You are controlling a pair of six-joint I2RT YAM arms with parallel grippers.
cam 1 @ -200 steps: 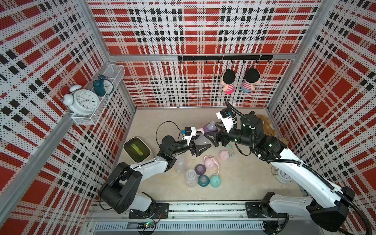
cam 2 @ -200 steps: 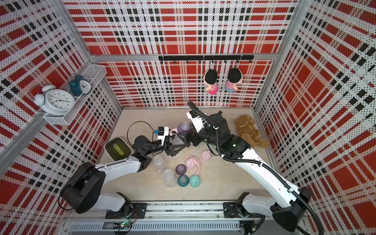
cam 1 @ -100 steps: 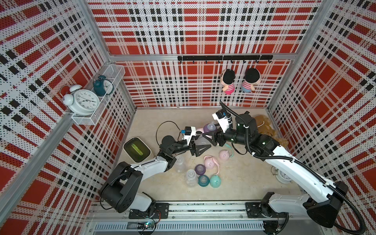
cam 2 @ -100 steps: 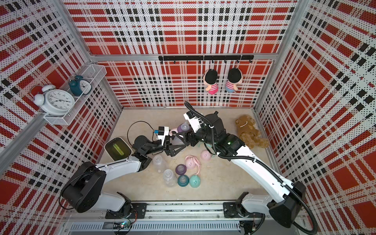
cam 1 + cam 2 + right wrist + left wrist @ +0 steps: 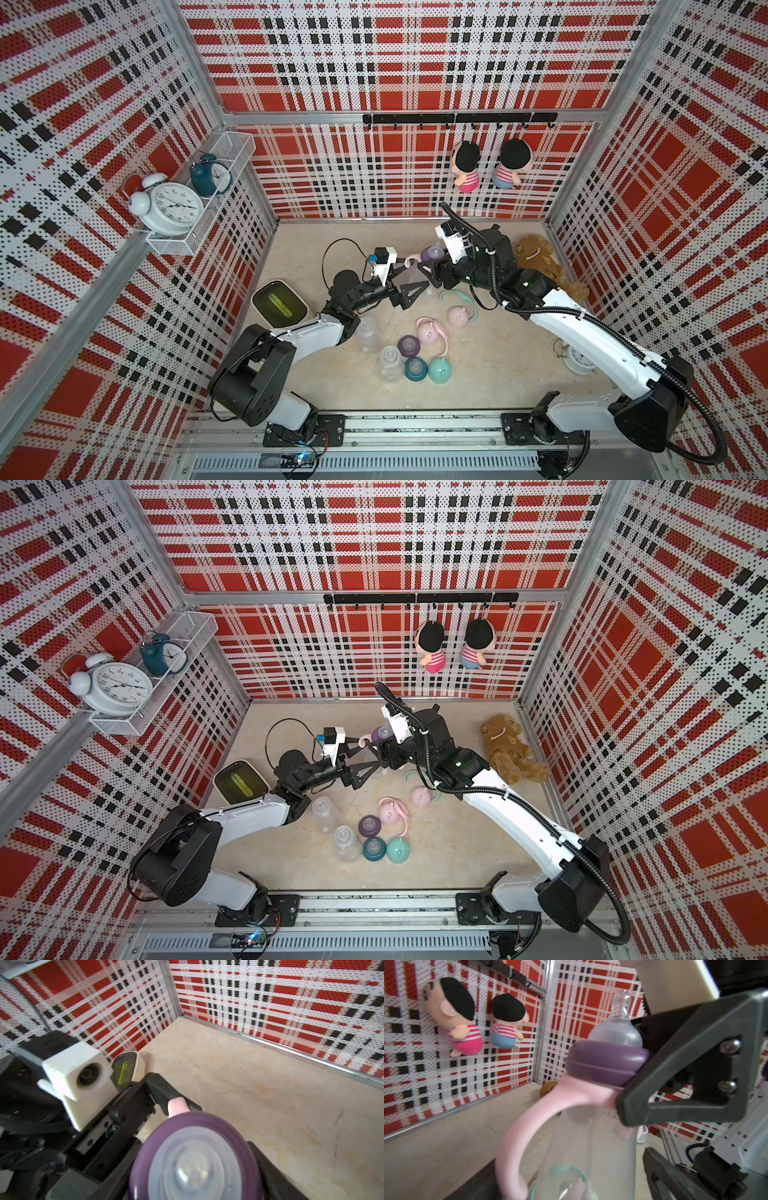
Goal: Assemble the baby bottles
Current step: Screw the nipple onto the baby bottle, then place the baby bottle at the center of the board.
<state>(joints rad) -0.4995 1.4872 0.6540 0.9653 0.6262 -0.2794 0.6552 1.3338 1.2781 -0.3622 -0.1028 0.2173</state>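
Here, the right gripper (image 5: 429, 268) is clamped on the purple collar of a clear plastic baby bottle with a pink looped handle ring (image 5: 427, 254). It holds the bottle nipple-up above the beige floor (image 5: 478, 374), near the brown plush bear (image 5: 540, 266), on the bear's side toward the left arm. The left gripper (image 5: 415, 275) has its jaws spread wide on either side of the bottle's clear body. Nearer the arm bases than the bear lie two bare clear bottle bodies (image 5: 368, 334), a loose purple collar (image 5: 409, 345), a teal collar (image 5: 415, 368), two pink dome caps (image 5: 428, 332) and a teal dome cap (image 5: 440, 370).
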